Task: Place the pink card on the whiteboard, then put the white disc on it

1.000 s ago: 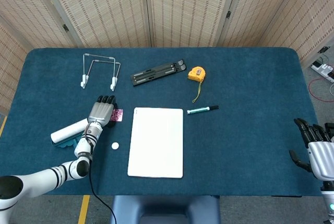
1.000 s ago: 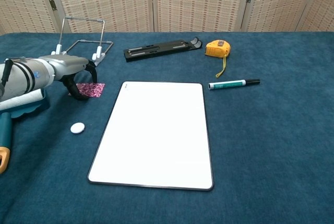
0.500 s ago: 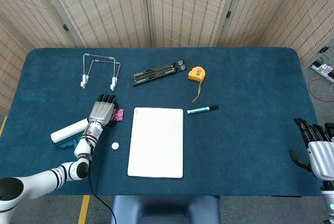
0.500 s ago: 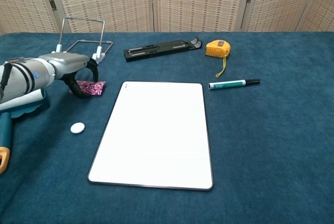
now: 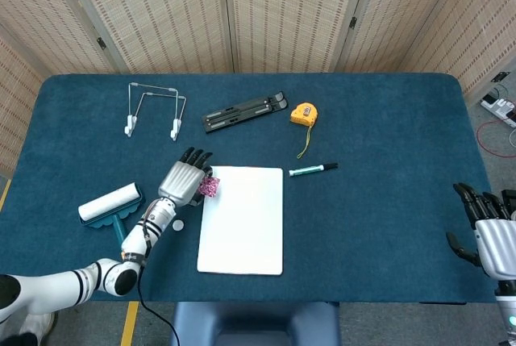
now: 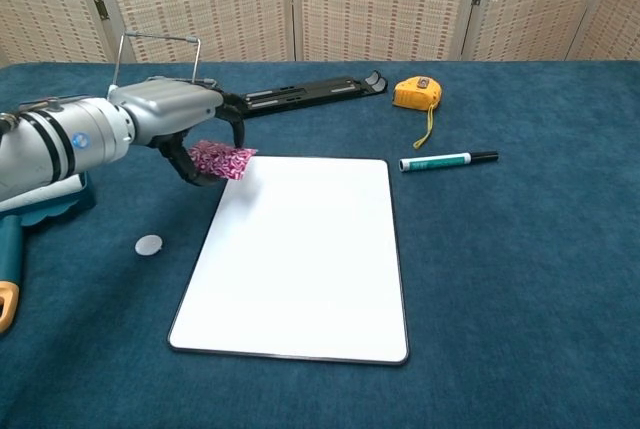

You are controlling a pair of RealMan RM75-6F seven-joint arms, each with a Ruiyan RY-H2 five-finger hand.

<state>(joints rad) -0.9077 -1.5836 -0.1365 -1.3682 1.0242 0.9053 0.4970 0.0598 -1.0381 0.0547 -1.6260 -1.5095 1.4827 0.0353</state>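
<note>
The left robot hand (image 6: 185, 124) reaches out from the lower left on its white, black-banded forearm, raised off the table (image 5: 387, 120), its dark fingers (image 5: 196, 157) pointing away and pinching the pink card (image 6: 222, 160) beneath the palm. The right robot hand (image 5: 486, 229) rests at the table's far right edge, fingers apart, holding nothing.
</note>
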